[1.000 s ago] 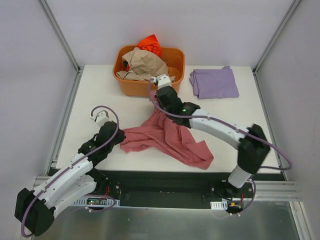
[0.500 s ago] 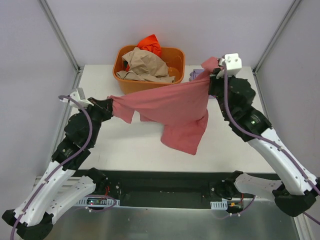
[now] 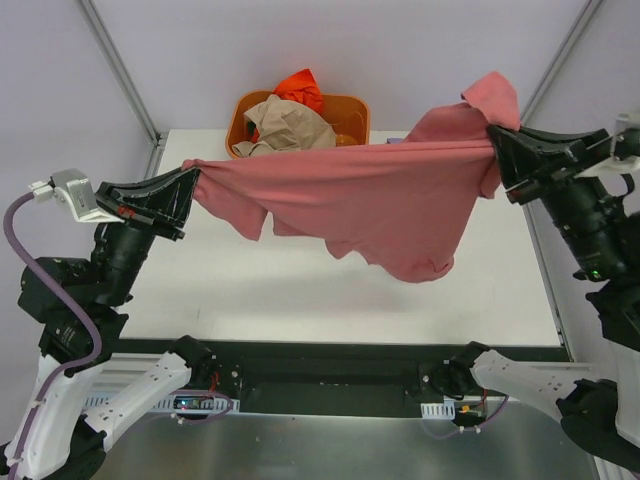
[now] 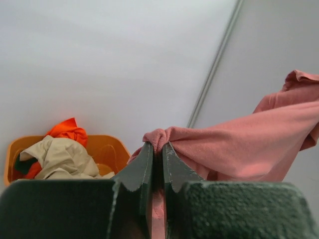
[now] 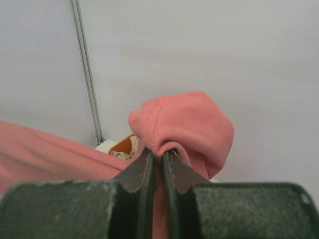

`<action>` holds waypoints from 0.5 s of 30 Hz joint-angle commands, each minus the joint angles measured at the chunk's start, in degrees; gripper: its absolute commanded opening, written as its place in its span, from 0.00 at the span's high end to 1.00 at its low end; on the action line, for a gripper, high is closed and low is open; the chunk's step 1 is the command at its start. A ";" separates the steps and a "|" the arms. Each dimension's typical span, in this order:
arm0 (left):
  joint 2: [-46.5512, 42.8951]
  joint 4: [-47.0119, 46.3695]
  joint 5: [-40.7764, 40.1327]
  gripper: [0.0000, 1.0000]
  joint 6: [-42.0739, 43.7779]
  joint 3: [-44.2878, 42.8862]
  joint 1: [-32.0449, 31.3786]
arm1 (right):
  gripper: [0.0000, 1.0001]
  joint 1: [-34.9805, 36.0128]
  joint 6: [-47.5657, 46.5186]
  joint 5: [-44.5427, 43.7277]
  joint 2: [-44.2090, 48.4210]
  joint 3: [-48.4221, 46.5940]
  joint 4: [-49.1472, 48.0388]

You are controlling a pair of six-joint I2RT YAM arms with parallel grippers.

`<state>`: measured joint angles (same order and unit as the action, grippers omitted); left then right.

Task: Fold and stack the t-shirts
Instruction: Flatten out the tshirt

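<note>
A dusty rose-red t-shirt [image 3: 370, 200] hangs stretched in the air between both grippers, high above the table. My left gripper [image 3: 192, 178] is shut on its left end, which shows in the left wrist view [image 4: 239, 144] pinched at the fingertips [image 4: 158, 148]. My right gripper [image 3: 492, 140] is shut on its right end, bunched over the fingertips in the right wrist view [image 5: 184, 127]. A tan t-shirt [image 3: 290, 125] and a bright orange one [image 3: 300, 88] lie in the orange tub [image 3: 345, 108]. The lavender t-shirt is hidden behind the red one.
The orange tub stands at the table's back edge, centre left, also visible in the left wrist view [image 4: 107, 152]. White table surface [image 3: 250, 290] lies under the hanging shirt. Metal frame posts [image 3: 120, 70] rise at the back corners.
Both arms have lifted and swung outward, pulling the red shirt from a heap on the table into a taut span in the air. The purple shirt is now covered from view.
</note>
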<state>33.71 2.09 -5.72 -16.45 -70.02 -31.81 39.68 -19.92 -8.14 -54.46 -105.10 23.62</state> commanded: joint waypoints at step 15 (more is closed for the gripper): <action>30.24 18.20 -23.38 0.01 -3.93 12.45 3.94 | 0.70 -22.01 5.59 -6.99 -26.99 18.69 -4.45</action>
<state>55.05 9.76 -19.64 -13.72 -57.87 -30.48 23.46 -19.73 -20.93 -72.07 -91.74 22.87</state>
